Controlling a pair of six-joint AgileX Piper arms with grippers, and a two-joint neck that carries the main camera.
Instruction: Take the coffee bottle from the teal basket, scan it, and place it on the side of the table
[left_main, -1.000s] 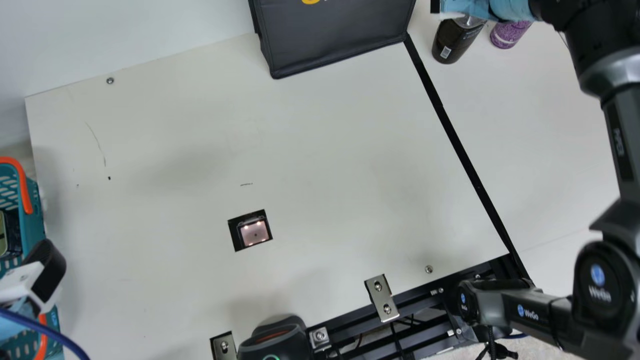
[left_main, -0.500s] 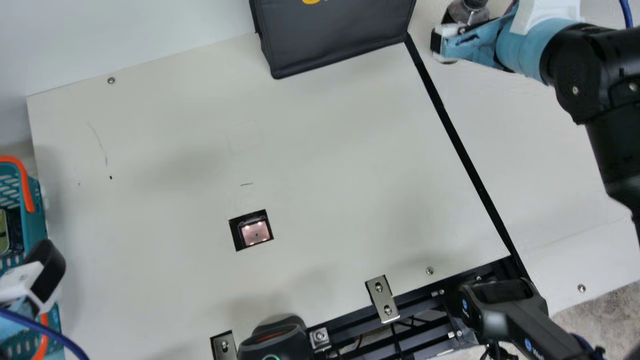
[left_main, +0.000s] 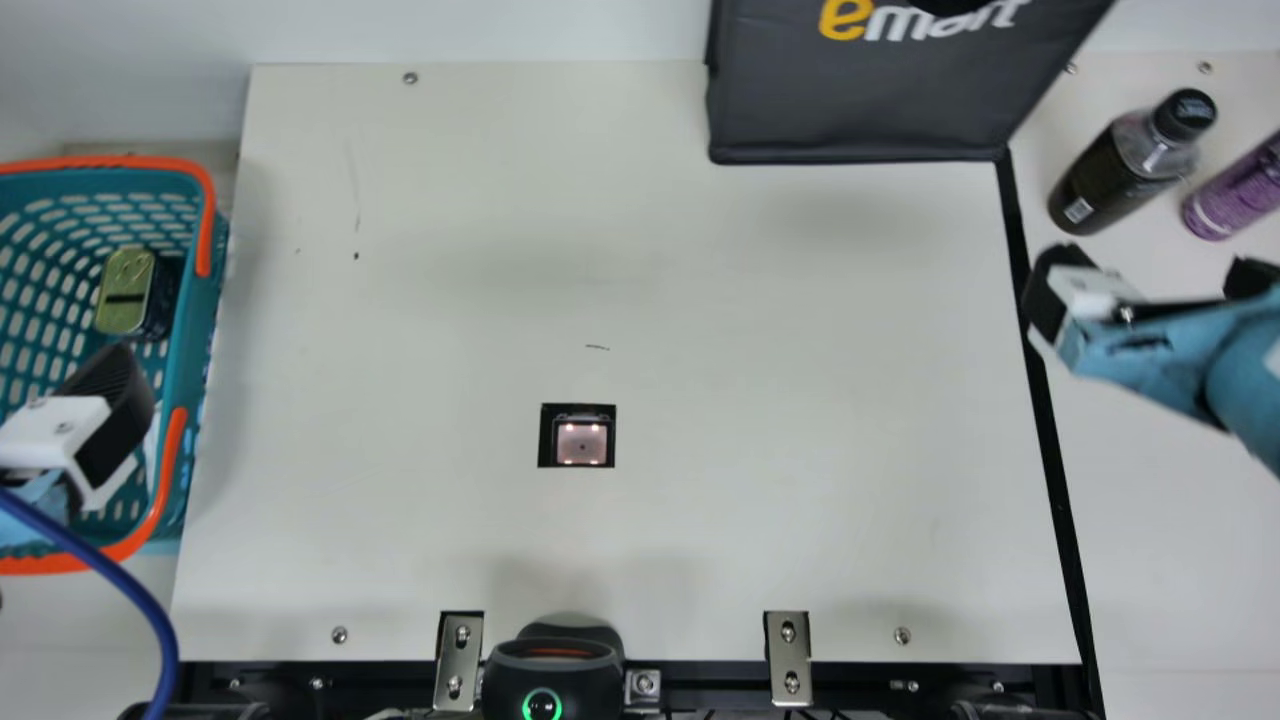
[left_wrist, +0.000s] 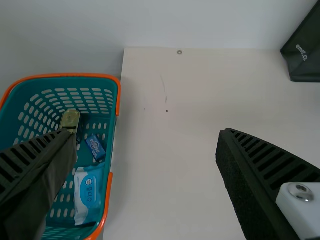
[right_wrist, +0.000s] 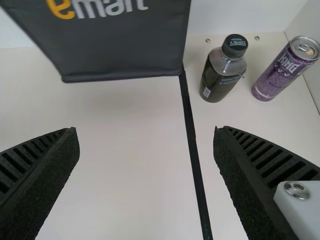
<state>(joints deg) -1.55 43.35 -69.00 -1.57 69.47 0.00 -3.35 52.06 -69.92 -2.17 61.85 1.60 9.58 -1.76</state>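
**Coffee bottle standing beyond the open right end effector, on the side of the counter**

The cream counter, the largest element, extends beneath both end effectors; a black strip crosses it, passing between the fingers of the right end effector in that arm's wrist view. The dark bag stands beyond this end effector and to its left. The teal basket, with orange handles, lies below the left end effector and extends to its left. Both end effectors have their fingers spread wide, with nothing held between them.

Nearer the robot, and between the two end effectors, a black device with a green ring sits at the counter's near edge. The coffee bottle, dark with a black cap, is upright beyond the right end effector and apart from it, to the right of the black strip. A purple can stands just beside the bottle, on its right.

Inside the basket, near the left end effector, are a white and blue packet, a tin with a gold top and a small blue box. A small lit window is set in the counter between the two end effectors.
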